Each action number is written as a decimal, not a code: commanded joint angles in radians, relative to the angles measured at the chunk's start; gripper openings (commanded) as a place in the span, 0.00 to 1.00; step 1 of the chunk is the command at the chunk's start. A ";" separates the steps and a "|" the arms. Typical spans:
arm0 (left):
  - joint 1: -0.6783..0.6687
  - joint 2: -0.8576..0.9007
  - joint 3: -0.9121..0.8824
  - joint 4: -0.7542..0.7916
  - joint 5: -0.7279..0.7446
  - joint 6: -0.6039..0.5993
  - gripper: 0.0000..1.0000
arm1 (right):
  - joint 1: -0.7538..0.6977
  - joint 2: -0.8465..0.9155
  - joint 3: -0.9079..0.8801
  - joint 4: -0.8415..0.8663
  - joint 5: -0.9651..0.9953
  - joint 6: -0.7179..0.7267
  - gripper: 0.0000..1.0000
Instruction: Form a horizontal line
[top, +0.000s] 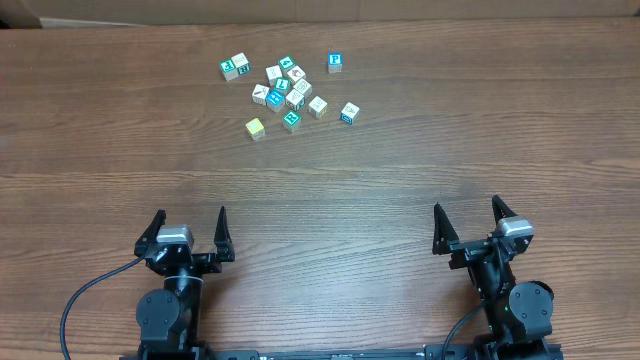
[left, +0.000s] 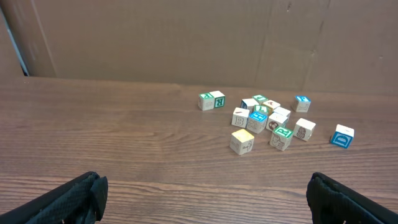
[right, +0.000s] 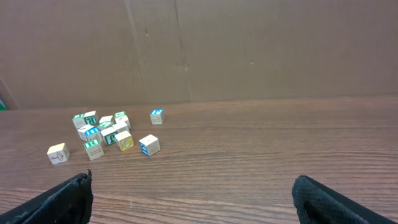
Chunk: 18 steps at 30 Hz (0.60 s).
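Both arms sit at the near edge of the desk (top: 470, 120). The left gripper (top: 190, 214) has its fingers spread wide with nothing between them, and the right gripper (top: 466, 204) is spread the same way, also holding nothing.

The cubes (top: 288, 90) are small wooden blocks, mostly white-faced with teal or blue printing, and they lie in a loose scatter rather than a row. They are well ahead of the left gripper and a little to its right. From the right gripper they are far ahead and off to its left.

At the edge of the scatter nearest the left gripper is a printed cube with a pale yellow top (top: 255, 128), standing apart from the others. Just to its right is a white cube with a teal letter (top: 291, 121). The block closest to the right gripper's side is a white cube with a blue mark (top: 349, 113). A blue-lettered cube (top: 335, 62) sits alone at the far side. Two touching cubes (top: 235, 67) lie off to the far left of the pile. Neither gripper touches any block.
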 joint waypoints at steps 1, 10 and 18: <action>0.003 -0.011 -0.002 0.013 0.002 0.026 0.99 | -0.003 -0.010 -0.010 0.006 -0.005 0.006 1.00; 0.004 -0.011 0.127 0.496 0.278 0.019 1.00 | -0.003 -0.010 -0.010 0.006 -0.005 0.006 1.00; 0.004 0.034 0.509 0.539 0.274 0.046 1.00 | -0.003 -0.010 -0.010 0.006 -0.005 0.006 1.00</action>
